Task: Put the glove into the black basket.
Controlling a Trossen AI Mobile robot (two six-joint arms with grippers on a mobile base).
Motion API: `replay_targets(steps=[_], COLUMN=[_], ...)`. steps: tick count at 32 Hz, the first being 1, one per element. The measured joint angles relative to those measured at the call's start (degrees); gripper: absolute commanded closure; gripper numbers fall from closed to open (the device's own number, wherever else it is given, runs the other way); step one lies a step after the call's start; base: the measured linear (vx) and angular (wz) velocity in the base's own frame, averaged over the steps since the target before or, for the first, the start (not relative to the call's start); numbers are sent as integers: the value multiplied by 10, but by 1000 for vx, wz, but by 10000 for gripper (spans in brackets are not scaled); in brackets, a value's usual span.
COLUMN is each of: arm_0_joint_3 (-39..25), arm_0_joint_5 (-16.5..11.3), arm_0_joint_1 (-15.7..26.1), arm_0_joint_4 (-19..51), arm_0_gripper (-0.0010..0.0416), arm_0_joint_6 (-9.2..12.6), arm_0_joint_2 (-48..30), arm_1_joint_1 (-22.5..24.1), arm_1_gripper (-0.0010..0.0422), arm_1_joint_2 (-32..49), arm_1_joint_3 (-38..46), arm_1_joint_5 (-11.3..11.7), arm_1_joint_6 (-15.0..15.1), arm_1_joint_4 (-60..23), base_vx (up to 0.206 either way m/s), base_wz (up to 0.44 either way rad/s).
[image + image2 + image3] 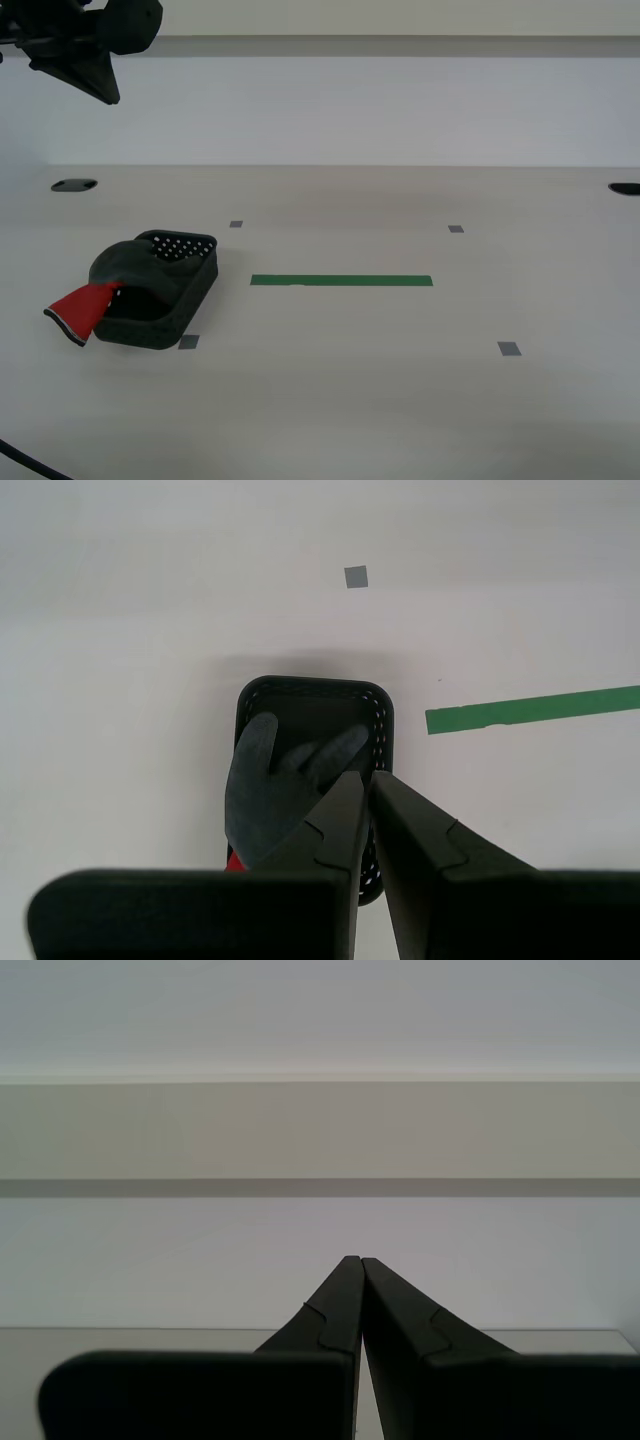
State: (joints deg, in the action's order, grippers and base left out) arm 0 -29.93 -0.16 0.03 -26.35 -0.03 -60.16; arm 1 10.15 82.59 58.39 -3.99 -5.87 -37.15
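Glove [135, 275] lies in basket [195, 300], red cuff draped over rim; could slide out. Both hands closed, empty: second hand [366, 776] above basket, first hand [353, 1259] facing wall.

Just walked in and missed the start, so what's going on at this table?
Nothing is being held right now. The glove lies in the black basket, its red cuff hanging out over the rim toward the exterior view's left. My second gripper hangs above the basket, jaws closed and empty. My first gripper is also shut on nothing, pointed at the wall. A green tape strip lies on the table beside the basket.
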Motion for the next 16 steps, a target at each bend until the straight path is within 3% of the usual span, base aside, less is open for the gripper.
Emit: replay_targets(steps=[16], arm_0_joint_3=[0], arm_0_joint_5=[0], arm_0_joint_1=[0], arm_0_joint_4=[0], arm_0_gripper=[405], arm_0_joint_6=[0], arm_0_joint_2=[0], arm_1_joint_1=[0], arm_1_gripper=[401], arm_1_joint_2=[0], arm_1_joint_3=[0], arm_1_joint_5=[0], arm_1_joint_6=[0], arm_1_joint_4=[0], base_vx=[0], base_wz=[0])
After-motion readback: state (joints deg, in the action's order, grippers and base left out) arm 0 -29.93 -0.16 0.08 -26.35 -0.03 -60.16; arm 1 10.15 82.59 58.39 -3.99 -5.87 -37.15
